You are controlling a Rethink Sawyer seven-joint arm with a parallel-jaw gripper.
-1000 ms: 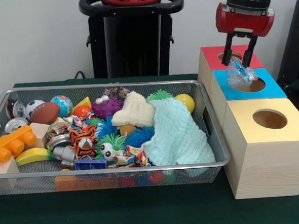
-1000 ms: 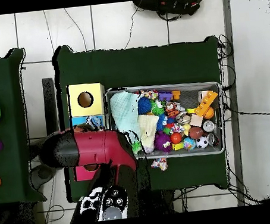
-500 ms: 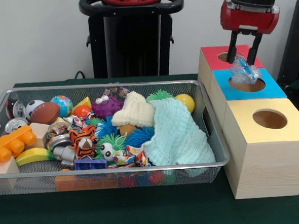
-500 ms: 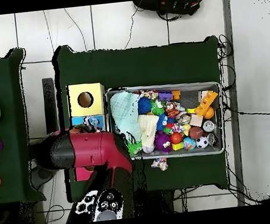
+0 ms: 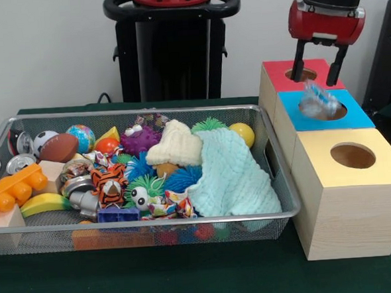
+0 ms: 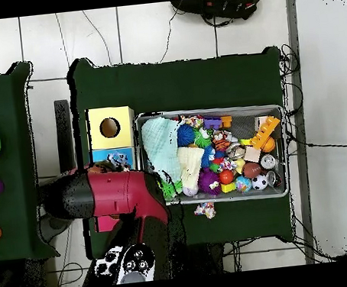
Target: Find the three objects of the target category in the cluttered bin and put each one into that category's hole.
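My gripper hangs open above the blue-topped box, its two black fingers spread wide with nothing between them. Below them a crumpled clear plastic piece, blurred, sits at the blue box's hole, free of the fingers. In the overhead view the same clear piece shows just beyond the red arm, which hides the gripper. The mesh bin holds balls, spiky toys, a tiger figure, a crushed can and cloths.
Three wooden boxes stand in a row right of the bin: red top, blue top, yellow top, each with a round hole. A pale green knitted cloth drapes over the bin's right part. A wrapper lies outside the bin.
The gripper's fingers have spread and let go of the clear plastic piece, which has dropped from between them to the blue box's hole. The arm shifted slightly.
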